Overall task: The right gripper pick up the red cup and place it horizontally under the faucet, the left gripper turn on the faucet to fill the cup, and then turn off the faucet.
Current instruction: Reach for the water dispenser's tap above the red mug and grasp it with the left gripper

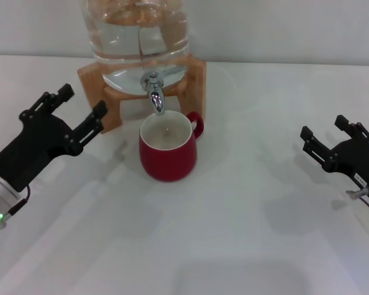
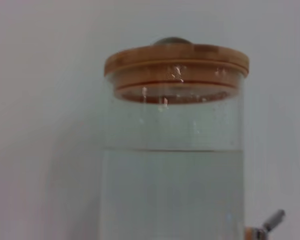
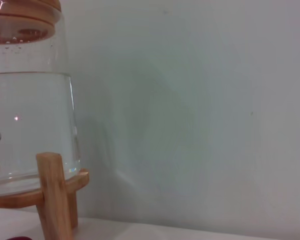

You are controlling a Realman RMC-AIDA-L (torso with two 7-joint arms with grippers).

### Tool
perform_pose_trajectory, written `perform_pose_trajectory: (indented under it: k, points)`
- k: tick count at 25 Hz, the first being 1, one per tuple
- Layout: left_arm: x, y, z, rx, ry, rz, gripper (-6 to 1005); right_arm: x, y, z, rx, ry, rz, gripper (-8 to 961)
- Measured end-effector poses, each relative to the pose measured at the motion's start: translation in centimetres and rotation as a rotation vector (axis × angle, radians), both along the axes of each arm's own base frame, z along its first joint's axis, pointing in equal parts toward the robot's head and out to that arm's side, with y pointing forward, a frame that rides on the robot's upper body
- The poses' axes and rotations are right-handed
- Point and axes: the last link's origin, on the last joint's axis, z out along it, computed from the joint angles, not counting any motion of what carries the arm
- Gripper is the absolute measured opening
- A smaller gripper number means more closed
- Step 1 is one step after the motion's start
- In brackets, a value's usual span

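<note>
Red cup (image 1: 168, 151) sits under the faucet (image 1: 154, 91); both grippers (left (image 1: 81, 108), right (image 1: 325, 136)) spread wide, head view only.

no text, label, brand, number or sign can be read in any view. the right gripper (image 1: 325, 139) carries a small white tag near its wrist, but whatever is printed on it is too small to make out. the glass jar (image 2: 172, 165), its wooden lid (image 2: 176, 67) and the red cup (image 1: 168, 151) bear no lettering that shows.
</note>
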Motion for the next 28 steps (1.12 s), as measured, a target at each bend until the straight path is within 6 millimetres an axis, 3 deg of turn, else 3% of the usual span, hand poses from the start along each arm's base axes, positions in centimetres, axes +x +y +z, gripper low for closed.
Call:
perform_pose_trajectory:
  k: [12,28]
  points:
    - [1.2,1.4,2.7,-0.179,0.09,0.053,757,-0.1,0.1,-0.3,-0.007,0.003,-0.011,807]
    - [4.7,3.1,5.3,-0.417,0.16,0.001,757,-0.5,0.4,-0.4,-0.012,0.005,-0.004,807]
